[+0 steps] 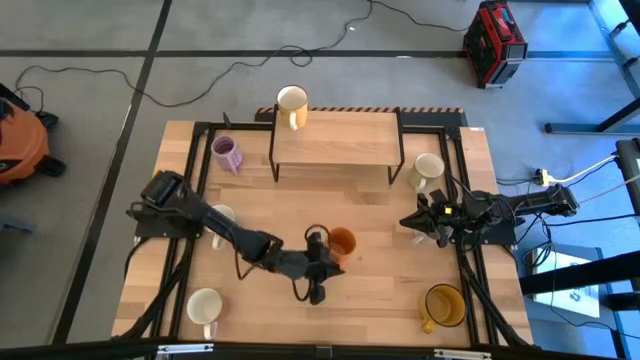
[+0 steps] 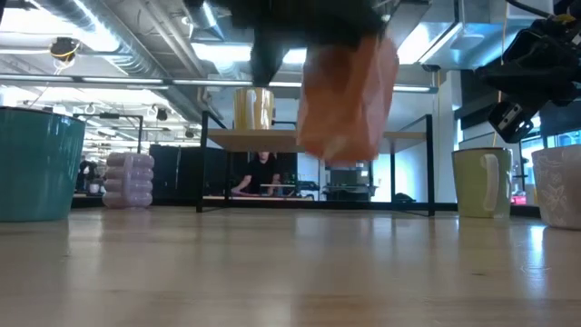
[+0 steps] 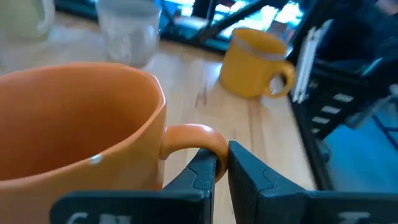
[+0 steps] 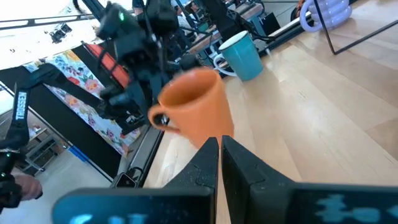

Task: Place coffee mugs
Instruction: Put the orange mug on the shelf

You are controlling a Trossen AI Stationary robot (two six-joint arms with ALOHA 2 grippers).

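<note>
from above, you see your left gripper (image 1: 318,243) near the middle of the wooden table (image 1: 370,300), clamped on the handle of the orange mug (image 1: 342,241). your right gripper (image 1: 420,222) waits at the table's right edge, fingers pressed together on nothing, just beside the grey-beige mug (image 1: 426,171). a cream mug (image 1: 292,103) stands on the small raised shelf (image 1: 335,140) at the far side, the lilac mug (image 1: 227,153) sits to the shelf's left, a white mug (image 1: 205,308) is at the near left corner, the amber-yellow mug (image 1: 443,306) at the near right, and the pale mint-blue mug (image 1: 222,216) shows partly under your left arm.

at table height, you see the orange mug (image 2: 348,98) off the wood, tilted, hanging under the dark gripper. the lilac mug (image 2: 130,181) and a pale mint-blue mug (image 2: 34,163) stand on the left, the grey-beige mug (image 2: 482,182) on the right, the cream mug (image 2: 255,109) on the shelf (image 2: 318,138). a person (image 2: 260,174) sits in the room behind.

from your left wrist, the fingers (image 3: 207,175) pinch the handle of the orange mug (image 3: 74,127); the amber-yellow mug (image 3: 256,62) stands beyond.

from your right wrist, its own fingers (image 4: 245,174) are shut with nothing between them; farther off the left gripper (image 4: 159,120) holds the orange mug (image 4: 196,112) above the table, with the pale mint-blue mug (image 4: 243,54) behind.
</note>
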